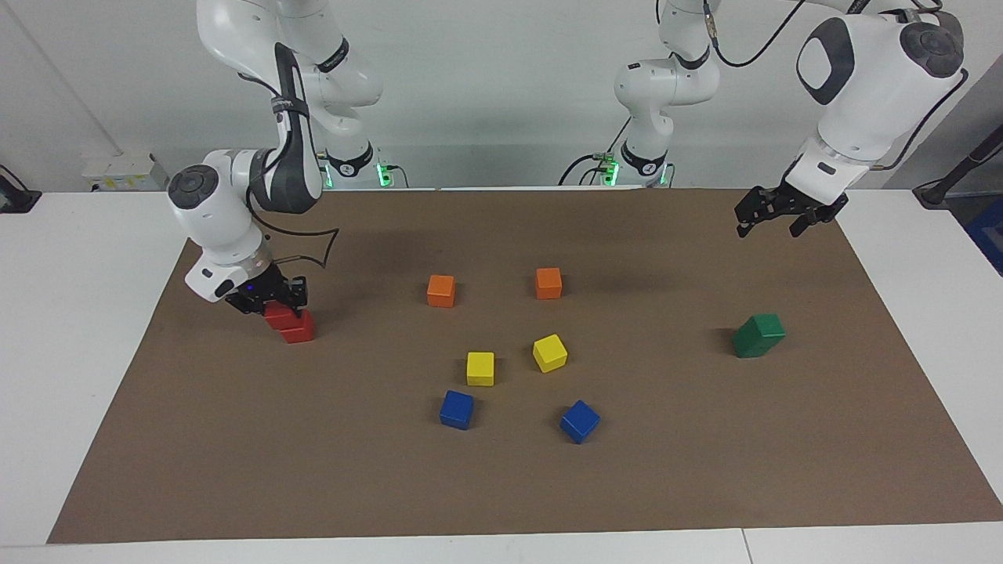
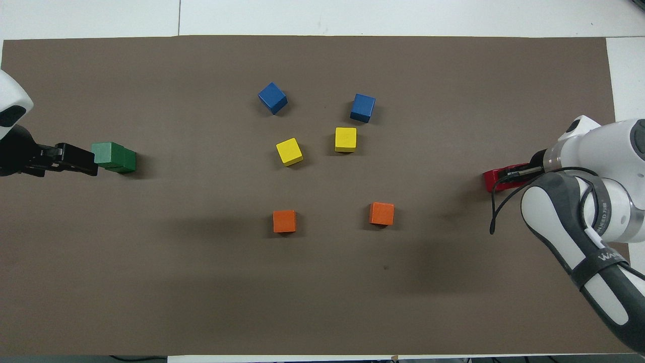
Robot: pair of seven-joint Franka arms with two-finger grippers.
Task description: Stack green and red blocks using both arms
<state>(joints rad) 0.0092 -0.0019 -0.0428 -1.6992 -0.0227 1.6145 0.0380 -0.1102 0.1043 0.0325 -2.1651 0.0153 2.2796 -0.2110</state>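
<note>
Two red blocks are stacked at the right arm's end of the mat, the upper one point(image 1: 278, 315) sitting askew on the lower one point(image 1: 300, 331). My right gripper point(image 1: 269, 301) is shut on the upper red block; in the overhead view the arm hides most of the red stack point(image 2: 495, 179). Two green blocks stand stacked at the left arm's end, the upper point(image 1: 766, 326) point(image 2: 107, 154) offset on the lower point(image 1: 748, 345) point(image 2: 127, 161). My left gripper point(image 1: 768, 225) point(image 2: 86, 161) hangs open and empty above the mat, apart from the green stack.
In the middle of the brown mat point(image 1: 501, 486) lie two orange cubes point(image 1: 441, 291) point(image 1: 548, 283), two yellow cubes point(image 1: 480, 368) point(image 1: 550, 352) and two blue cubes point(image 1: 457, 409) point(image 1: 580, 421). White table point(image 1: 78, 313) surrounds the mat.
</note>
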